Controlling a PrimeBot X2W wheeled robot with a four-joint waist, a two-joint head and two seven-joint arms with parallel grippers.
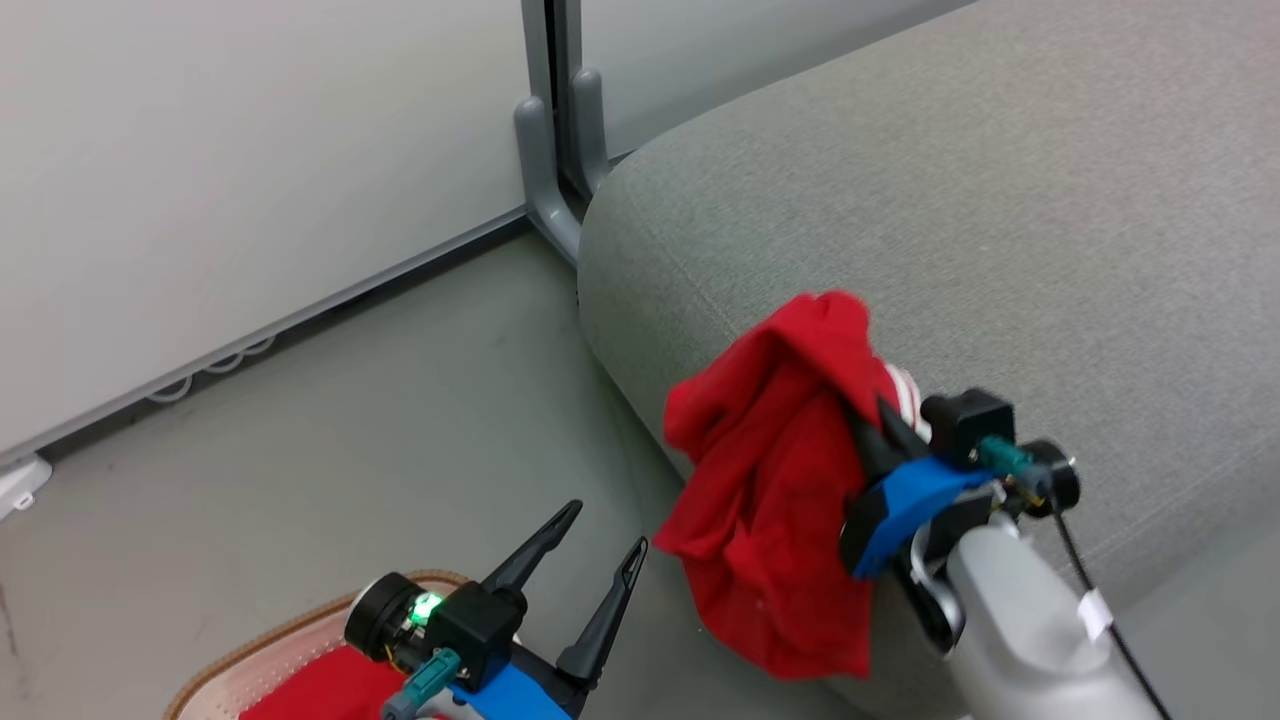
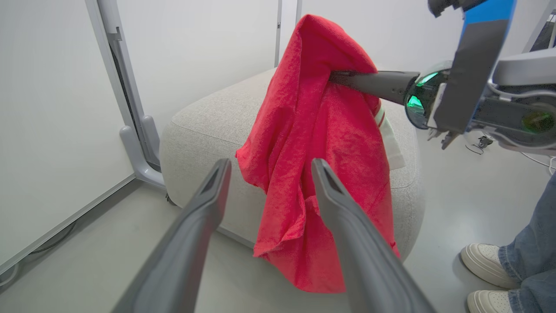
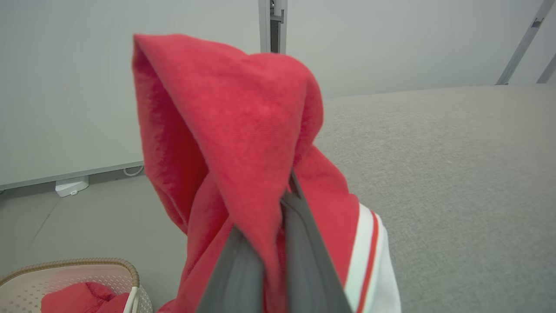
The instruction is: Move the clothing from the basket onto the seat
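**Garment (image 1: 770,480) at the seat's (image 1: 1000,200) corner**

The garment hangs from my right gripper (image 1: 885,425), before the seat's near left corner. The basket (image 1: 260,650) sits on the floor (image 1: 350,450) left of the seat, a second garment (image 1: 320,685) in it and my left gripper (image 1: 607,527) just beside it. A post (image 1: 555,150) stands behind the seat.

Off-white partition wall panels (image 1: 250,170), grey metal post (image 1: 550,150) with a curved foot between two panels, smooth grey floor (image 1: 330,480), thin cable (image 1: 215,362) looping along the wall's base, small white box (image 3: 71,187) there, light grey fabric seat (image 1: 950,200) just beside the post's foot, soft even light.
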